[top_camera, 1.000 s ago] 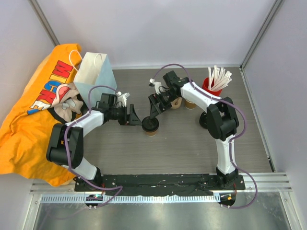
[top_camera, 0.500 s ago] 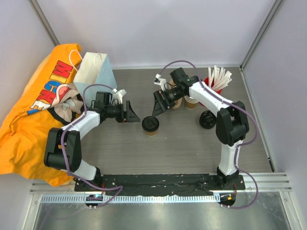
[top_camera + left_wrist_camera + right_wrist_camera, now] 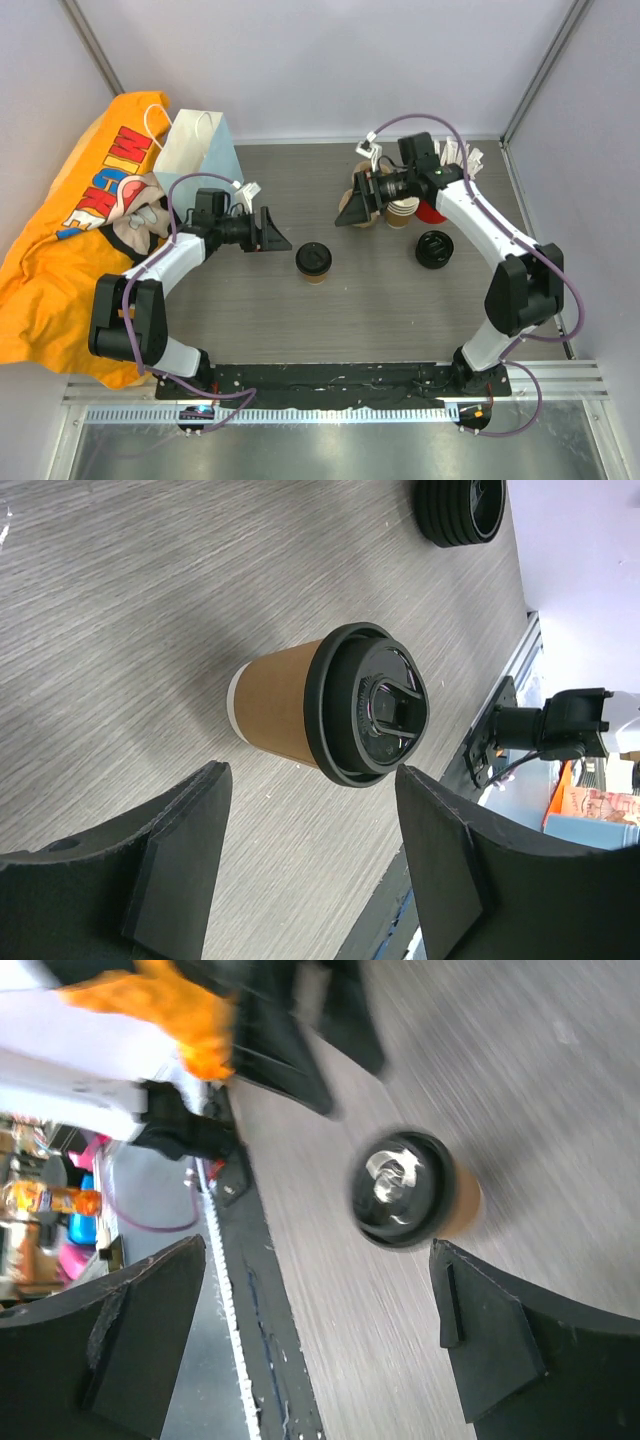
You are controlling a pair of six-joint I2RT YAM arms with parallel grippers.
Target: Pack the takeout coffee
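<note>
One takeout coffee (image 3: pixel 313 262), a brown paper cup with a black lid on, stands upright on the grey worktop (image 3: pixel 380 310) near the middle, touching nothing. Two arms are in view. The left fingers (image 3: pixel 272 238) are spread apart and empty, just left of the cup with a clear gap. In the left wrist view the cup sits beyond and between the two fingers, touched by neither. The right fingers (image 3: pixel 352 212) are spread wide and also empty, up and to the right of the cup, well apart from it, right by the lidless cups. The right wrist view is blurred but shows the lidded cup from above, far off between the two fingers. One stack of loose black lids (image 3: pixel 435 249) lies to the right of the coffee, apart from it; I can't count the lids in it. There is one stack of lidless brown cups (image 3: pixel 400 213) behind, and left of it a tan cardboard cup holder, partly hidden by the right fingers. One red cup (image 3: pixel 432 178) in the far right corner holds white wrapped sticks (image 3: pixel 458 160), too many to count. One pale blue paper bag (image 3: pixel 197 155) with white handles lies at far left, partly on the one orange cloth (image 3: pixel 50 280), which spills off the left edge of the worktop.
</note>
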